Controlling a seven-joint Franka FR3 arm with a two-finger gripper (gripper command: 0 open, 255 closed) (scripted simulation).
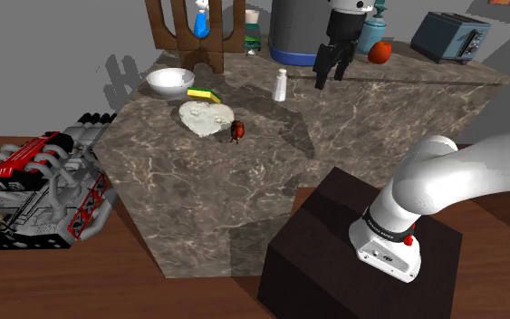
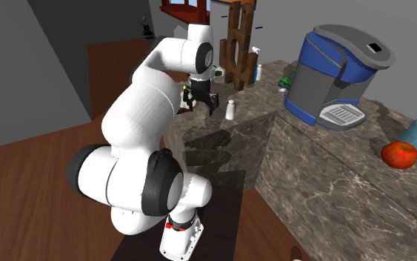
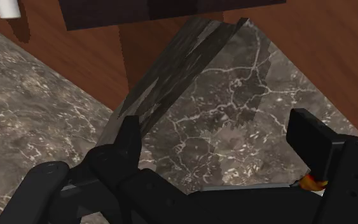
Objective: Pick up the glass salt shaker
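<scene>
Black pincer (image 3: 217,124) is held spread over the veined stone counter (image 1: 244,190); the pale, cylindrical shaker (image 1: 281,85) is seen standing nearby, untouched.

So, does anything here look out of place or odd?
Yes: a car engine with red covers sits on the wooden floor beside the marble counter, odd next to kitchen things. The white salt shaker stands upright on the counter.

The worktop (image 1: 244,181) is dark grey-brown, veined white like marble. The salt shaker (image 1: 281,85) is whitish, the bowl (image 1: 169,82) white, the sponge (image 1: 203,93) yellow and green, the coffee machine (image 2: 332,74) blue and grey, the fruit (image 2: 400,154) red, the gripper (image 1: 329,80) black.
</scene>
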